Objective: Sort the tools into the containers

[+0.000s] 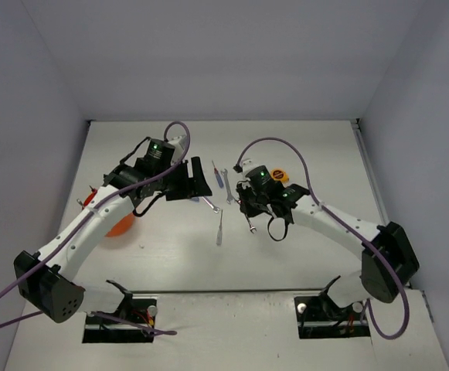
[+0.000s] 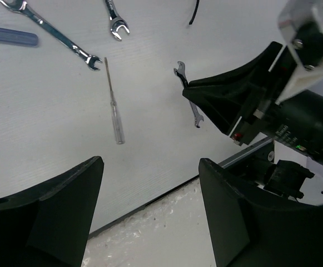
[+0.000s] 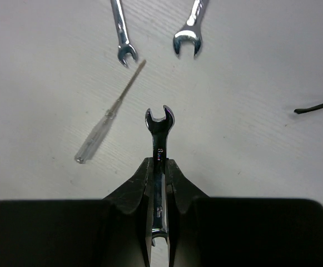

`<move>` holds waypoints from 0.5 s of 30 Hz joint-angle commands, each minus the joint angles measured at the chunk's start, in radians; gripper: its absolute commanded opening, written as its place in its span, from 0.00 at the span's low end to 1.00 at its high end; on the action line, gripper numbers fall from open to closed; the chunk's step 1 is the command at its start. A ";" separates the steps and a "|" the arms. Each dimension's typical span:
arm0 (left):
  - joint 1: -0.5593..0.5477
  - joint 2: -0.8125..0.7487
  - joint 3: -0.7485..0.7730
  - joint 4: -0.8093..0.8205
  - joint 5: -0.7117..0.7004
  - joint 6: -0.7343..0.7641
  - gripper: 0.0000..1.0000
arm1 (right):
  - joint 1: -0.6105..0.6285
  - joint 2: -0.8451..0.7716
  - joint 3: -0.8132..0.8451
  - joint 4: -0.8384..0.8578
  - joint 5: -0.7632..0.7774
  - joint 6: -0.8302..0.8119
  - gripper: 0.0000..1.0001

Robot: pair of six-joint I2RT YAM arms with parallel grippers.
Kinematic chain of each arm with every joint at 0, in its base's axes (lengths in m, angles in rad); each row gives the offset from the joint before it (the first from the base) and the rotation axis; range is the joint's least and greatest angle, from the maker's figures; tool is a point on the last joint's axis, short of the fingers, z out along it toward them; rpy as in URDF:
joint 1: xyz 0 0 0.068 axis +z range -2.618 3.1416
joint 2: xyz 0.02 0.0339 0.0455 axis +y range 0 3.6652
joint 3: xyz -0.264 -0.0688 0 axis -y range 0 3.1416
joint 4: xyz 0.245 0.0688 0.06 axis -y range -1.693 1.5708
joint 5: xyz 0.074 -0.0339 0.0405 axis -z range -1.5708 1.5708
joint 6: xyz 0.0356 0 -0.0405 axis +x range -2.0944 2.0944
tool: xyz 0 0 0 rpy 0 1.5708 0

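Wrench (image 3: 159, 123) is clamped edge-on in our right pincer (image 3: 159, 167), its head jutting ahead of the tips; our left pincer (image 2: 149, 183) gapes empty. Such a thin hold may let it pivot or slip before we reach the orange tub (image 1: 120, 225), far to that pincer's left.

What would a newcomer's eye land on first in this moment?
The right gripper, mid-table, has its fingers shut on a small silver wrench, whose open end sticks out ahead of them. A clear-handled screwdriver lies loose on the table beside it. The left gripper stands open above the table, the orange tub half hidden under its arm at the left.
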 commanded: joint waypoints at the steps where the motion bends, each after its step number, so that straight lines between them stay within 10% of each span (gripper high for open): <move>1: -0.035 0.018 0.015 0.173 0.052 -0.074 0.66 | 0.017 -0.146 0.003 0.072 -0.062 -0.071 0.00; 15: -0.110 0.139 0.061 0.318 0.092 -0.152 0.63 | 0.029 -0.250 0.063 0.083 -0.182 -0.104 0.00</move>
